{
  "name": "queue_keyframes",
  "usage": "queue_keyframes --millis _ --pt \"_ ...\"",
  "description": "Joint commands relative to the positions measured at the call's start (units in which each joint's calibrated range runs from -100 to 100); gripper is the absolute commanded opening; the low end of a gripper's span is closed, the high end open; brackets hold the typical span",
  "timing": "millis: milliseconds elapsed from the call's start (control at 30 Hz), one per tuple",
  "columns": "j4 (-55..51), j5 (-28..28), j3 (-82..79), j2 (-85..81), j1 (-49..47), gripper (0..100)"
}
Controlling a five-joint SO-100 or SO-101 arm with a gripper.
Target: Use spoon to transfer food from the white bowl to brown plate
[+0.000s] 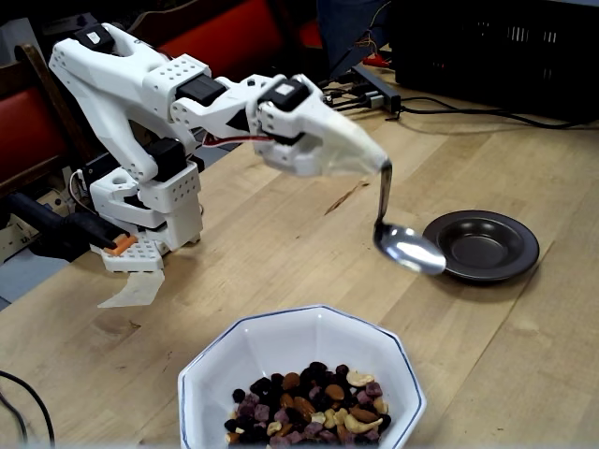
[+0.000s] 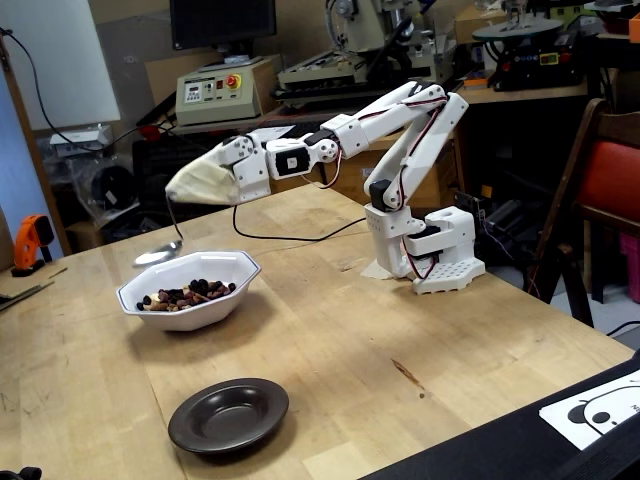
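Observation:
My gripper [image 1: 379,166] [image 2: 172,194] is wrapped in beige cloth, which hides its fingers. It is shut on the thin handle of the spoon [image 1: 409,248] [image 2: 158,256], which hangs down from its tip. The spoon's oval bowl looks empty. In a fixed view it hovers just left of the brown plate [image 1: 480,245], behind the white bowl [image 1: 301,374]. In the other fixed view it hangs over the table just past the left rim of the white bowl [image 2: 188,300]. The food [image 1: 304,407] [image 2: 185,293] lies in that bowl. The brown plate [image 2: 228,415] holds nothing.
The arm's white base [image 1: 140,224] [image 2: 435,255] stands on the wooden table. Cables and a black crate [image 1: 496,47] lie along the table's far edge. A red-seated chair [image 2: 605,190] and workshop machines surround the table. A printed sheet [image 2: 600,405] lies at the near right corner.

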State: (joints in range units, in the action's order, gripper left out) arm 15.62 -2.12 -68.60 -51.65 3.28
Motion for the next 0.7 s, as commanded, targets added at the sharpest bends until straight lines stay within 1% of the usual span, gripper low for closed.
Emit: queue_keyframes --millis 0,167,400,500,667 --pt "11.0 0.1 -1.7 -0.3 0.6 2" --pt "18.7 0.2 -7.9 -0.3 0.8 2" --pt "26.2 0.2 -13.7 -0.4 0.9 2" --pt "27.9 0.9 -14.8 -0.4 1.8 2" --pt "28.6 3.3 -16.2 -0.3 6.2 2"
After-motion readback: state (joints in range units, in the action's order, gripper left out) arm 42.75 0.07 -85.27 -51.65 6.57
